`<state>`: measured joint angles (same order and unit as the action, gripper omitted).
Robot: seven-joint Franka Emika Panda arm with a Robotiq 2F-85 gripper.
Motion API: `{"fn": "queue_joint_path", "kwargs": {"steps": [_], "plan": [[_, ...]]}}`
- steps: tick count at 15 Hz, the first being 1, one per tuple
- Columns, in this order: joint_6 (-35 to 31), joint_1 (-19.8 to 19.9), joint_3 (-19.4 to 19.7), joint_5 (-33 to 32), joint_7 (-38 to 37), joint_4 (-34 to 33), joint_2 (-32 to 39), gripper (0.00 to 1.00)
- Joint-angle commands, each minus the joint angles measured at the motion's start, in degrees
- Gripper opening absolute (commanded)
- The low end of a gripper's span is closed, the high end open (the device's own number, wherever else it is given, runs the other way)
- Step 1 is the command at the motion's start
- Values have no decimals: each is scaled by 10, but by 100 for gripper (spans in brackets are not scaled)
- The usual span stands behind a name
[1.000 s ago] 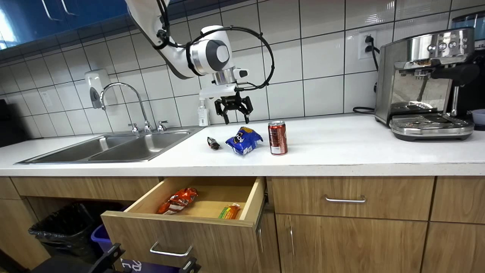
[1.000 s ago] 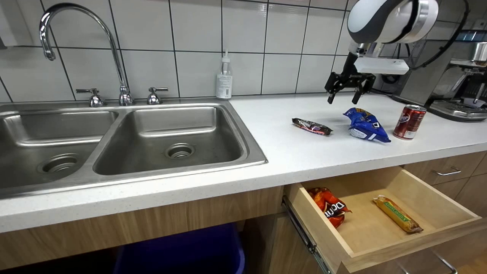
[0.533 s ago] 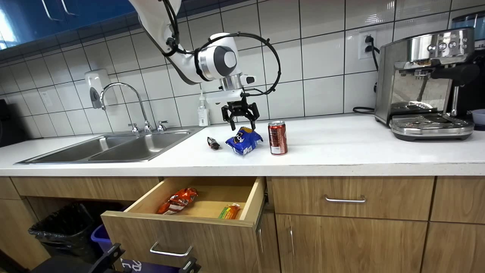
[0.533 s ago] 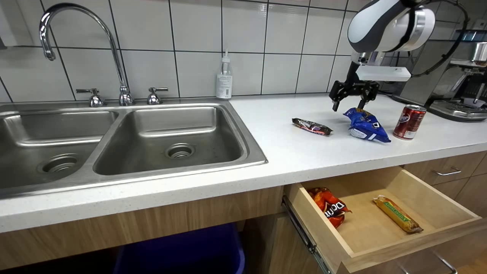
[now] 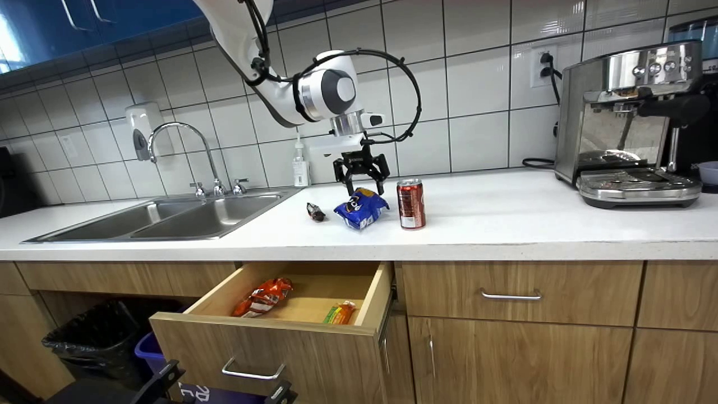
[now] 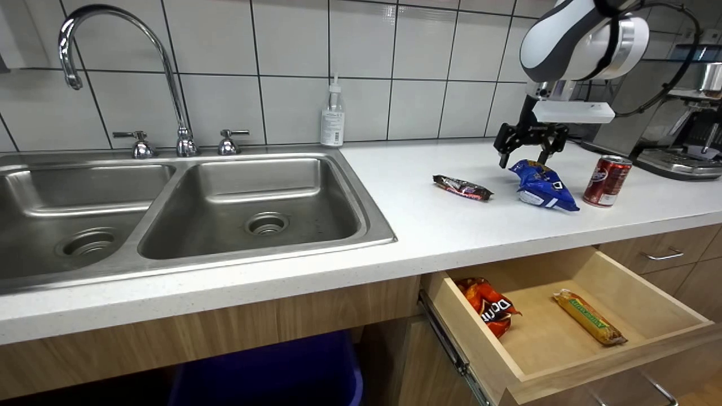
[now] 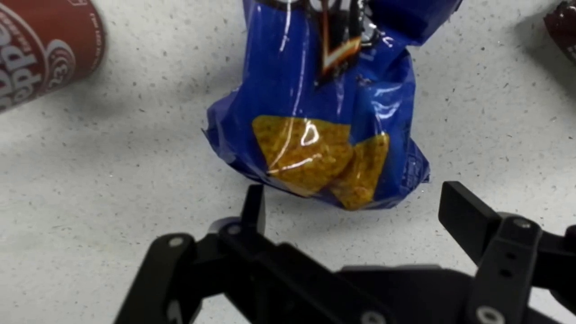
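The claw (image 7: 354,188) is spread and empty, near the blue chip bag (image 7: 324,101).
Being only by the bag's end, it may pinch too little and slip.

A pump bottle (image 6: 333,124) stands by the sink (image 6: 368,211)

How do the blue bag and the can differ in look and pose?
The blue bag is creased, glossy film with chips pictured on it; the can is a smooth, dark red cylinder.
The blue bag sits bunched up, while the can stands upright.
The blue bag is right by the open pincer; the can stands off to one side.
Both rest on the white counter, and neither is gripped.
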<state>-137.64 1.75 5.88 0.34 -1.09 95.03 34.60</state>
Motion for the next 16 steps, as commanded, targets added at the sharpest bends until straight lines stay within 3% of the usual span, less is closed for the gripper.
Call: {"fn": "queue_joint_path", "kwargs": {"steps": [1,16], "plan": [[20,-4,-4,-16,-15,-4,-1,100],[16,-32,-9,-40,-15,96,-57,100]]}}
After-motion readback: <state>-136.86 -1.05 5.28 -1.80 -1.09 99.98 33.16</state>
